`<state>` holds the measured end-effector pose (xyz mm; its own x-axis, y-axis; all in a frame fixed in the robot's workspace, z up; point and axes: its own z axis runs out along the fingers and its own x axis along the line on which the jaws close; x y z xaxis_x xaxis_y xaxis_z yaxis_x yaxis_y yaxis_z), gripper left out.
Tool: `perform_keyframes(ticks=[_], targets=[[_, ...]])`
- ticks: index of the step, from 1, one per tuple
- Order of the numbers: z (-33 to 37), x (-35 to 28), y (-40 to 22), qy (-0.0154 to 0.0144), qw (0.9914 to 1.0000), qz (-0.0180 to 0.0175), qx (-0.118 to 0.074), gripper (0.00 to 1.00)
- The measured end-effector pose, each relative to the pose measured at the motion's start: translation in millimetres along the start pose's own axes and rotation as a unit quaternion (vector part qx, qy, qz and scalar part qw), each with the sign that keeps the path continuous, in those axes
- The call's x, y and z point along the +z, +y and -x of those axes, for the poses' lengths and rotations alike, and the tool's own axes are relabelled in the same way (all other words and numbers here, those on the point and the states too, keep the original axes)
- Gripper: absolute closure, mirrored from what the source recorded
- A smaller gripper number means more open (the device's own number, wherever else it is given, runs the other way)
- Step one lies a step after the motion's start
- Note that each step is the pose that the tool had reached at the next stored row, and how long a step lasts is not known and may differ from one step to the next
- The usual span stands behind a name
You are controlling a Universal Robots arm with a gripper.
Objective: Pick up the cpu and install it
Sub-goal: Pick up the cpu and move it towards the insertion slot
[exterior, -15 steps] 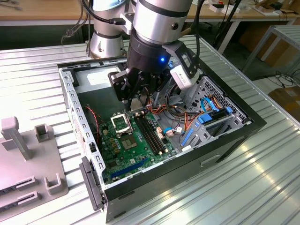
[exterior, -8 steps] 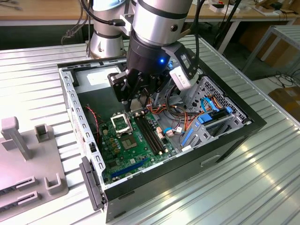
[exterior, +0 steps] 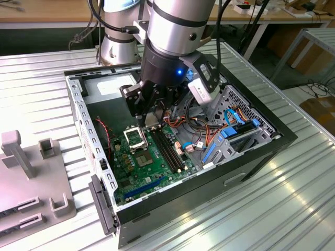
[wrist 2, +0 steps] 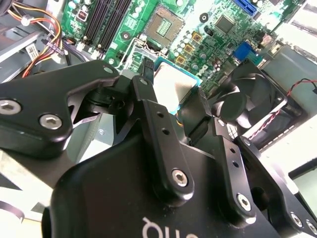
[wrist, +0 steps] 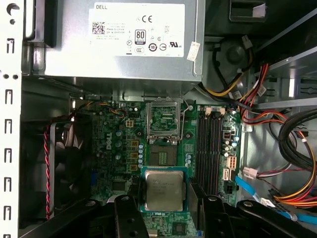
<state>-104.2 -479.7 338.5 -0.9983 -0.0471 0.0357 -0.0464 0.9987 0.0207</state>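
- At the centre of the exterior view, the gripper [exterior: 152, 123] hangs inside the case [exterior: 272, 137], low over the board [exterior: 152, 172].
- The socket [exterior: 135, 139] sits just lower left of the gripper's tip in that frame.
- In the first wrist view the cpu [wrist: 163, 191] lies flat, not yet in the socket.
- The fingers [wrist: 198, 203] are clamped on two opposite edges of the cpu.

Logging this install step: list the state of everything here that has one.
Small square silver-topped, green-rimmed cpu: gripped, held above the green motherboard, not seated.
Black end effector: shut on the cpu.
Silver square socket frame: empty.
Black metal computer case: lying flat, side open.
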Motion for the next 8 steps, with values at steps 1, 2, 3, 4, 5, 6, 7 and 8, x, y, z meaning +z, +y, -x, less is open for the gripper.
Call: perform_keyframes(ticks=[1,2,3,4,5,6,7,8], targets=[[0.1,1.0,0.0,0.0,1.0,0.0,0.0,0.53],[0.2,2.0,0.0,0.0,1.0,0.0,0.0,0.53],[0.2,3.0,-0.1,0.0,1.0,0.0,0.0,0.53],[0.2,3.8,-0.1,0.0,1.0,0.0,0.0,0.53],[0.2,4.4,-0.1,0.0,1.0,-0.0001,0.0,0.53],[0.2,4.4,-0.1,0.0001,1.0,-0.0002,0.0,0.53],[0.2,4.4,-0.1,0.0001,1.0,-0.0002,0.0,0.53],[0.2,4.6,-0.1,0.0,1.0,0.0,0.0,0.53]])
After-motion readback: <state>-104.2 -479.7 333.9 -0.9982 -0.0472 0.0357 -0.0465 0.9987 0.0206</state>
